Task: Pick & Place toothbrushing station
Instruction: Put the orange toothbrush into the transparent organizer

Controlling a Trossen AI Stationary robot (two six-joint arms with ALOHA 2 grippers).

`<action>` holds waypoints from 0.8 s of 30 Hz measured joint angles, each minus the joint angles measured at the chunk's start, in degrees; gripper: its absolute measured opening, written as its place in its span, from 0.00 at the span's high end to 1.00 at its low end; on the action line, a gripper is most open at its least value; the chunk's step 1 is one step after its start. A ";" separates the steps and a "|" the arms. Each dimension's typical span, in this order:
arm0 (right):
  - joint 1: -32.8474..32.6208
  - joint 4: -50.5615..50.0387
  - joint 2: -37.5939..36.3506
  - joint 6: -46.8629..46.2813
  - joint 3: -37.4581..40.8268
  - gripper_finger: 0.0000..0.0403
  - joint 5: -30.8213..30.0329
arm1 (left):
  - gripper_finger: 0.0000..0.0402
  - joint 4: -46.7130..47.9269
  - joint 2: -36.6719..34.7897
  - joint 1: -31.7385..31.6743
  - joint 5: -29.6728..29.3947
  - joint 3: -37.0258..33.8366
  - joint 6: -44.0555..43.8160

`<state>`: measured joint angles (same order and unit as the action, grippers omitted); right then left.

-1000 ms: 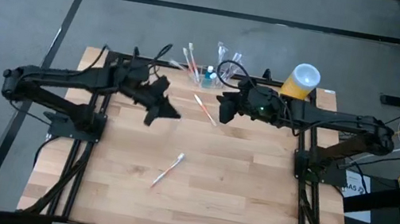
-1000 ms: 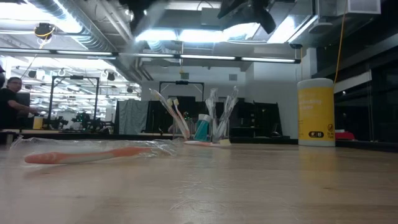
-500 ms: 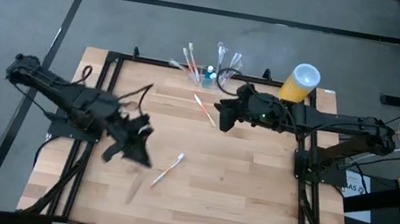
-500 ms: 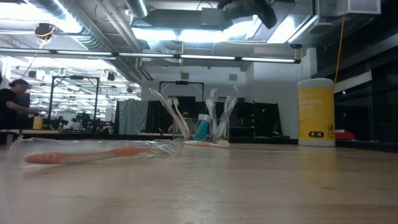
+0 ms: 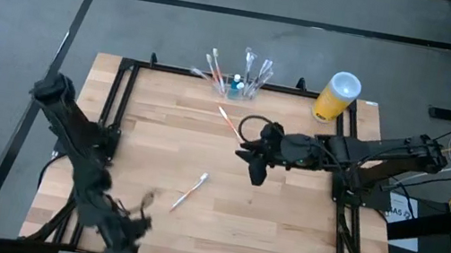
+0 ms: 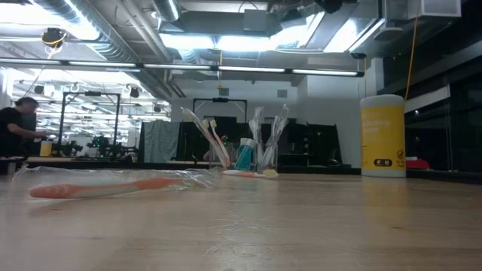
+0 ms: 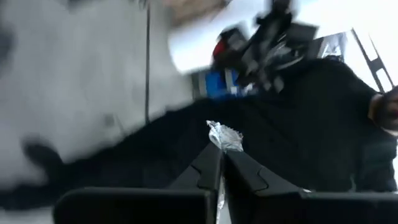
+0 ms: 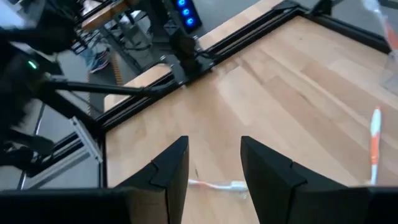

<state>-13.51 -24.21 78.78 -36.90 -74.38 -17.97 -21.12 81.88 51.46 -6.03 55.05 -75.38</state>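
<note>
The left tool (image 5: 117, 250), pressed together, has swung off the bench; the right tool (image 5: 257, 170), spread, is well short of the toothbrushing station (image 5: 234, 83).

1. I'm getting the high view looking straight down over the whole table (image 5: 282, 226).
2. The low camera is sitting at tabletop level, facing across toward the toothbrushing station (image 6: 248, 154) (shared with overhead).
3. Each wrist camera is looking past its own fingers.
</note>
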 joint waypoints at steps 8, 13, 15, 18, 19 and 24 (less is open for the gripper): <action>-2.19 1.14 -1.04 -2.70 0.01 0.63 0.00 | 0.65 -6.27 13.52 -1.44 11.28 4.50 -7.77; -3.56 1.42 -3.13 -3.73 0.01 0.63 -1.96 | 0.43 -2.98 18.50 -1.22 21.21 10.44 -1.94; -4.36 1.48 -4.11 -3.81 0.01 0.63 -4.12 | 0.39 -3.17 18.24 -1.60 13.08 10.66 0.49; -5.32 1.49 -4.74 -3.82 -0.01 0.63 -6.26 | 0.36 1.18 18.17 -3.90 17.08 10.66 0.85; -5.55 1.47 -4.84 -3.83 0.00 0.63 -6.44 | 0.36 3.88 17.67 -4.53 18.75 10.59 1.51; -6.78 0.48 -4.98 -2.91 0.01 0.63 -9.61 | 0.37 13.00 10.57 -8.65 5.66 10.85 15.06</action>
<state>-20.29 -23.73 73.80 -39.81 -74.37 -27.58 -8.12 92.44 42.80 -0.37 65.90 -60.32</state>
